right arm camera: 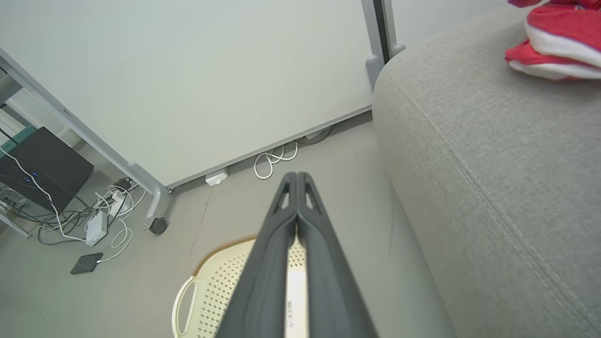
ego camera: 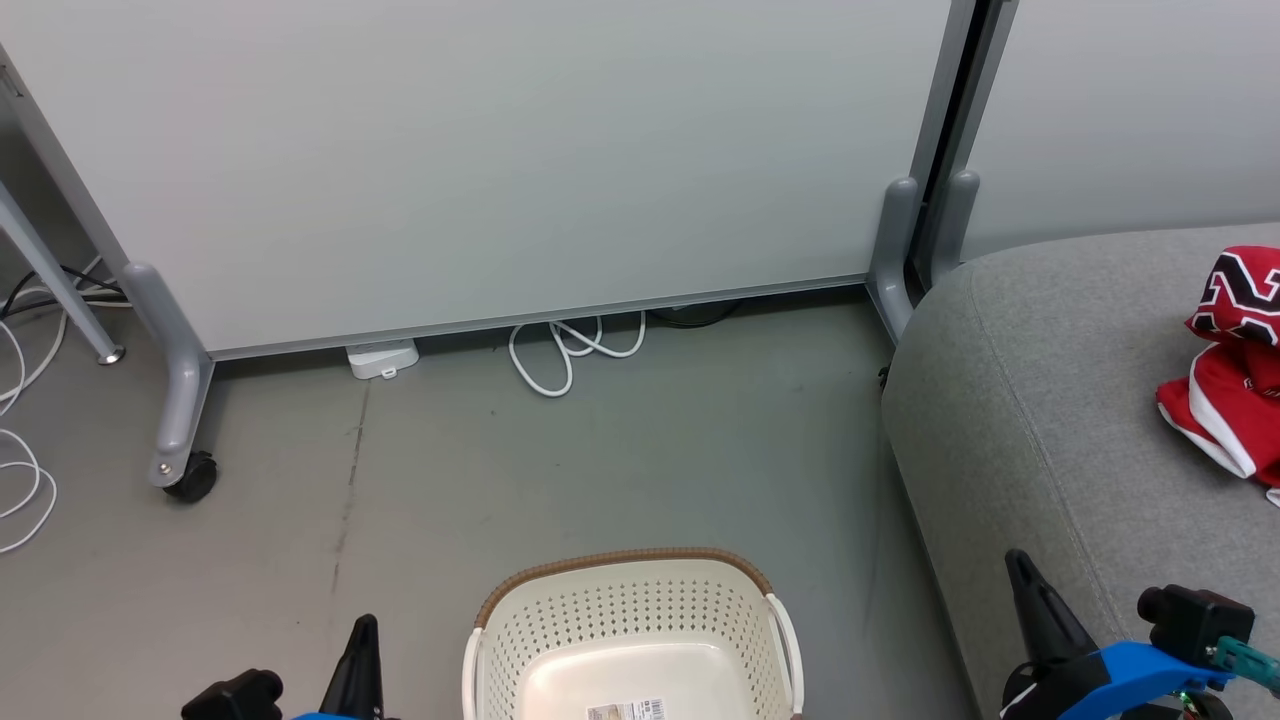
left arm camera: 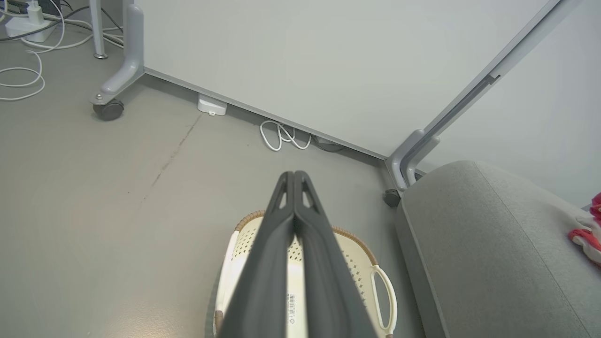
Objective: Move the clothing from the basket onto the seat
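Note:
The cream basket [ego camera: 632, 610] stands on the floor at the bottom centre, with nothing in it but a barcode label. Red clothing [ego camera: 1228, 360] with white trim and black numerals lies bunched on the grey seat [ego camera: 1040, 400] at the right. In the wrist views the clothing [right arm camera: 554, 44] lies far off on the seat [left arm camera: 493, 244], and its edge [left arm camera: 589, 234] peeks in at the right. My left gripper [left arm camera: 294, 174] is shut and hangs over the floor just left of the basket [left arm camera: 361, 263]. My right gripper [right arm camera: 296, 175] is shut too, over the seat's edge, right of the basket.
A white partition on grey wheeled legs [ego camera: 180, 400] stands behind the basket. White cables [ego camera: 575, 350] and a power adapter [ego camera: 382, 358] lie at its foot. More cables and a black box [right arm camera: 42, 169] sit at the far left.

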Tool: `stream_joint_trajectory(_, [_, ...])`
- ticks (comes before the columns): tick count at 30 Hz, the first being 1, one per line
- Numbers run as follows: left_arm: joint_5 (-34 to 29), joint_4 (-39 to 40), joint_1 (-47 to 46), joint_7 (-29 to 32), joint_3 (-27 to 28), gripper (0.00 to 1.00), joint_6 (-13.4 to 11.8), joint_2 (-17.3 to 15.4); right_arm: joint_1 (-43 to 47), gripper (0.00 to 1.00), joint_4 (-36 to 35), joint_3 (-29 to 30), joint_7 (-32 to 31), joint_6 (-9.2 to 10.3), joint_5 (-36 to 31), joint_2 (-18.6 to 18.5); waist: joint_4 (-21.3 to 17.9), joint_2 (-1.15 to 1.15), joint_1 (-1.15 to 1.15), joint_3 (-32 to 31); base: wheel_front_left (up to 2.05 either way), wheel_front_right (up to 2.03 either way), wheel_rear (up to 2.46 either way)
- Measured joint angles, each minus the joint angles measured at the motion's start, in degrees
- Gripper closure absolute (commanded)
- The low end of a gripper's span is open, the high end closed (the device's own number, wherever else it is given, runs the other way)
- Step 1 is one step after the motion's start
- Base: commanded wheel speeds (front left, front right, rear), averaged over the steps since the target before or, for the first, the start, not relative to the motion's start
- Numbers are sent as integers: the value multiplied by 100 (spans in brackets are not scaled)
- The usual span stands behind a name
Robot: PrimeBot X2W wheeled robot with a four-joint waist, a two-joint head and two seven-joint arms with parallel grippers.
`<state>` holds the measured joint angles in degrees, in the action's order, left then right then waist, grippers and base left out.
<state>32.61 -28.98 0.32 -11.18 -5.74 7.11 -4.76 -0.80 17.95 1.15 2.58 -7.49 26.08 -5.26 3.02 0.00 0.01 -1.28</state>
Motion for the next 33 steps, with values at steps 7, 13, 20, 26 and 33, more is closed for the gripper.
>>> stream_joint_trajectory(7, [589, 143, -47, 164, 132, 100, 0, 14, -16, 100, -38, 54, -85, 1, 646, 21, -19, 0, 0, 9, 0, 0, 0])
stream_joint_trajectory(13, [1060, 264, -85, 308, 214, 100, 0, 37, -31, 100, -65, 94, -152, 1, 1184, 36, -35, 0, 0, 17, 0, 0, 0])
stream_joint_trajectory(20, [1573, 388, -154, 459, 325, 100, -1, 54, -98, 100, -96, 135, -229, 1, 1734, 57, -53, 0, 0, 26, 0, 0, 0])
stream_joint_trajectory(26, [1980, 492, -180, 581, 403, 100, -1, 68, -113, 100, -119, 175, -297, 1, 2199, 78, -69, 0, 0, 33, 0, 0, 0])
stream_joint_trajectory(33, [2417, 601, -246, 712, 501, 100, 0, 84, -160, 100, -153, 216, -360, 1, 2687, 98, -87, 0, 0, 42, 0, 0, 0])
